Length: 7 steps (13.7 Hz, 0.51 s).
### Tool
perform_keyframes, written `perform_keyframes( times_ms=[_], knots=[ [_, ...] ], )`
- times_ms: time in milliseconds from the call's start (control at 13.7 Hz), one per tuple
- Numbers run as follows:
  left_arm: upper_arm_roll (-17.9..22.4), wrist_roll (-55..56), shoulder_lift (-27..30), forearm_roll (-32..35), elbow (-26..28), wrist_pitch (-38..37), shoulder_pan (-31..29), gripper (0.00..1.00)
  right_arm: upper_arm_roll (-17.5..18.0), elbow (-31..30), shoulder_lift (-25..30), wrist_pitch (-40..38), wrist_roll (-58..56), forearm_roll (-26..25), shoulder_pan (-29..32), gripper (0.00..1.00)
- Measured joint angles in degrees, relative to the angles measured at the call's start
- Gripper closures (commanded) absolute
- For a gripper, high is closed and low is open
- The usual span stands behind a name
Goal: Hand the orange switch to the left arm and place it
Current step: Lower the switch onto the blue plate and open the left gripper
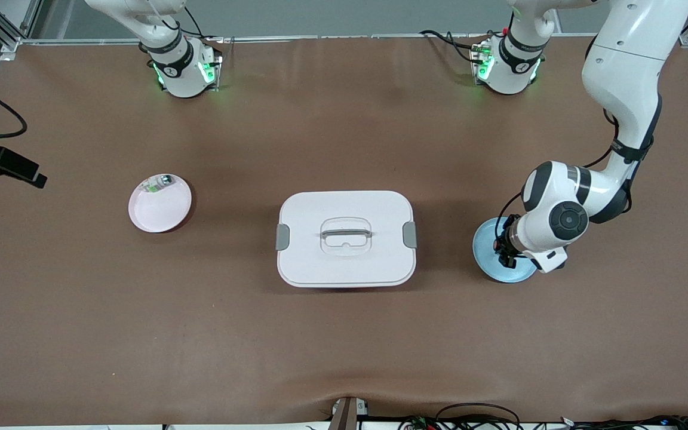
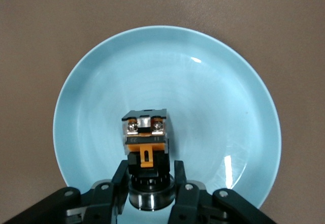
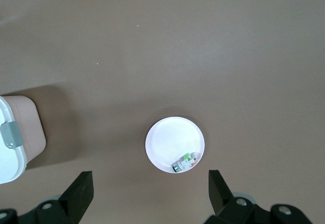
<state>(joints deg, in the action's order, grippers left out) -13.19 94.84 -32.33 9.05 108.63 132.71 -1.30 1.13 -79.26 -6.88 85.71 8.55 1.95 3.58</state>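
Jaws, left gripper (image 2: 150,183): closed narrow on the orange switch (image 2: 147,150), a small black cylindrical part with an orange section, a ribbed metal collar and two screws on its square head; the fingers (image 2: 121,181) pressed it from both sides.
Jaws, right gripper (image 3: 150,196): spread wide and holding nothing; the two black fingertips (image 3: 81,191) stood well apart.
Where the switch was: held over the middle of the round pale-blue glazed plate (image 2: 238,107), which lay toward the left arm's end of the table; I could not tell whether the switch touched the plate.
Hidden or cut off: from the front, the left arm's white wrist covered part of the blue plate (image 1: 487,263), and the gripper (image 1: 506,251) showed only as a dark shape with no switch to be made out. The right gripper showed as a dark shape at the far left edge of the front view, cut off from that arm's base and lower links (image 1: 171,54), and it waited high above the table.
Box: the large white rounded-rectangular plastic box (image 1: 346,239) had smooth matte walls, grey side clips and a recessed handle in its lid; it sat mid-table between the two plates. Only one corner with a clip (image 3: 12,137) showed in the right wrist view.
Pink plate: a round, smooth pale-pink plate (image 1: 159,205) lay toward the right arm's end, and the right gripper hung over the table near it.
Small part: a clear-and-green part (image 1: 159,183) rested at that plate's rim; its details were hard to make out.
Table: a brown matte cloth-like mat (image 1: 344,346), slightly rippled at the camera's edge.
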Motion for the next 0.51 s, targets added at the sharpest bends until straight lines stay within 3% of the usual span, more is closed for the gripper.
perform_keyframes(
  times_ms=[219, 364, 437, 510],
  knots=[
    [0.0, 0.0, -0.13, 0.0, -0.11, 0.05, 0.0, 1.0, -0.22, 0.0, 0.0, 0.0, 0.0, 0.17, 0.06, 0.0],
    [-0.01, -0.03, -0.13, 0.0, -0.18, 0.05, 0.01, 0.23, -0.26, 0.0, 0.0, 0.0, 0.01, 0.2, 0.07, 0.0],
    [-0.03, -0.26, -0.13, 0.03, -0.25, 0.05, 0.04, 0.0, -0.26, 0.0, 0.0, 0.0, 0.01, 0.21, 0.07, 0.0],
    [-0.07, -0.53, -0.14, 0.04, -0.45, 0.1, 0.06, 0.0, -0.26, 0.0, 0.0, 0.01, 0.01, 0.22, 0.07, 0.0]
  ],
)
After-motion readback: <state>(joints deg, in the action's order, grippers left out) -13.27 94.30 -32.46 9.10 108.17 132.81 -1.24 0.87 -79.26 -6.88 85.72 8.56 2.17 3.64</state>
